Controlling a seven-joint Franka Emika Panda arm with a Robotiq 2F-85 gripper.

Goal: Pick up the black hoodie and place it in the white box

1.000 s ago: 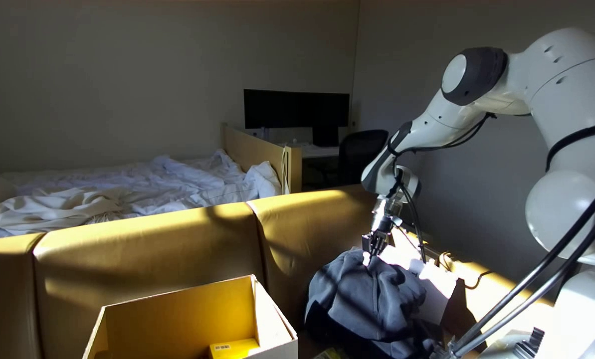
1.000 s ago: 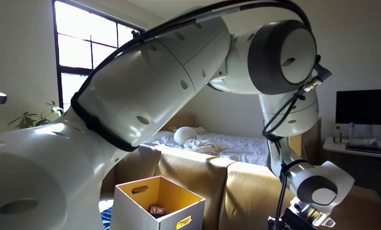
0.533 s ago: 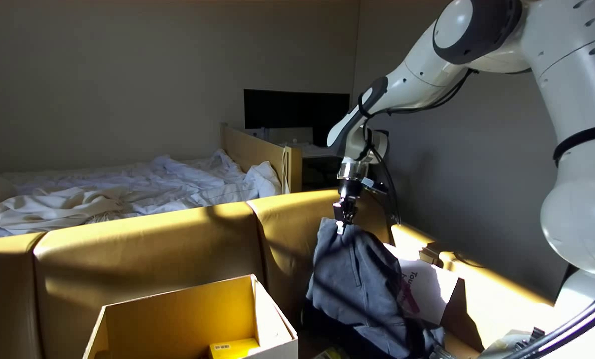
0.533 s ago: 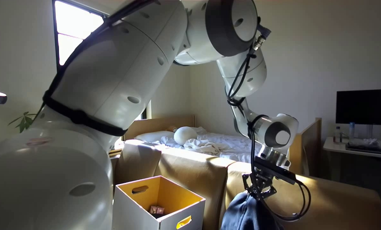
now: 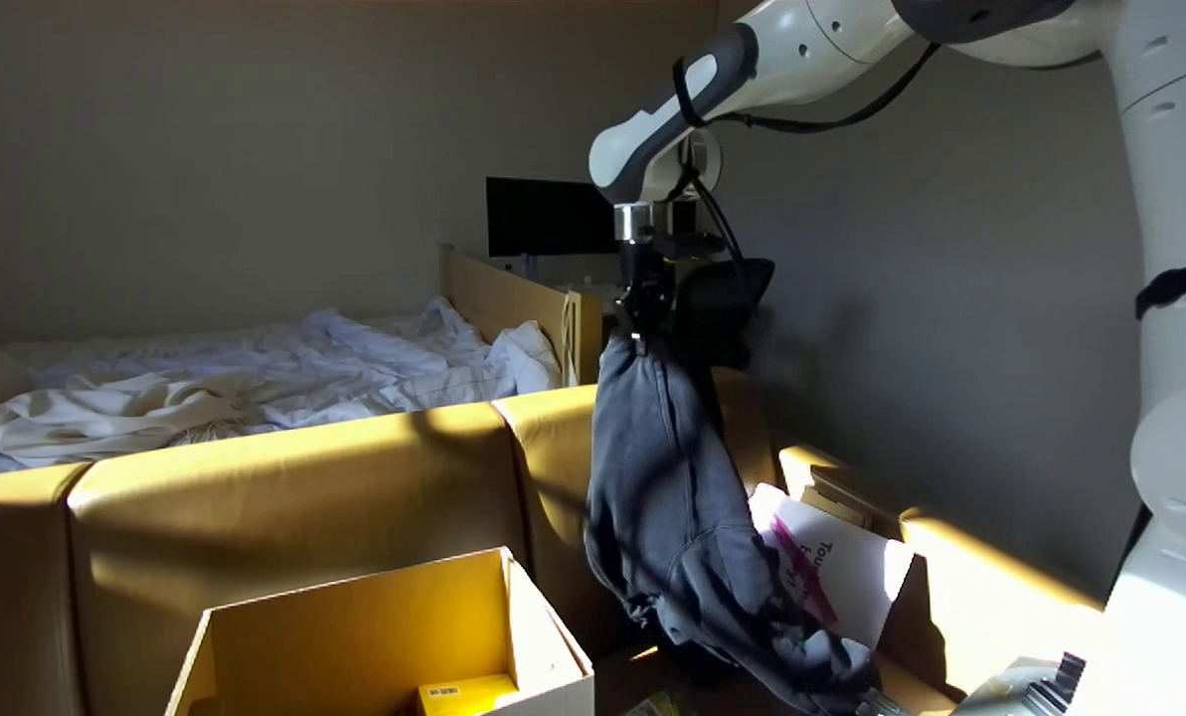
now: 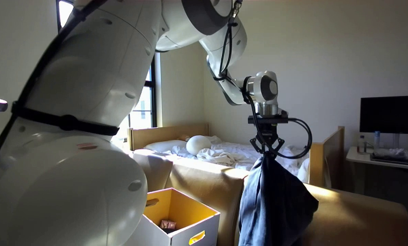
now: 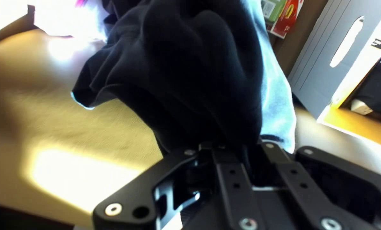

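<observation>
The black hoodie, dark grey in the sunlight, hangs from my gripper in both exterior views (image 5: 667, 477) (image 6: 275, 205). Its lower end trails down to the right toward the couch seat. My gripper (image 5: 640, 343) is shut on a bunched top part of the cloth; it also shows at the hoodie's peak (image 6: 268, 153). In the wrist view the dark cloth (image 7: 184, 70) runs in between the fingertips. The white box (image 6: 209, 230), yellow inside, stands open-topped to the left of the hoodie; it also shows in the wrist view (image 7: 318, 64).
A tan couch back (image 5: 284, 507) runs behind the box and hoodie. A white sheet with pink print (image 5: 841, 577) leans at right. A yellow pack (image 5: 468, 694) and a small pink box (image 6: 168, 224) lie inside the white box. Packages (image 7: 286, 16) lie beside the box.
My gripper has risen and moved left toward the box, pulling the hoodie up from a heap into a long hanging shape. The gripper has turned to point straight down. The box has not moved.
</observation>
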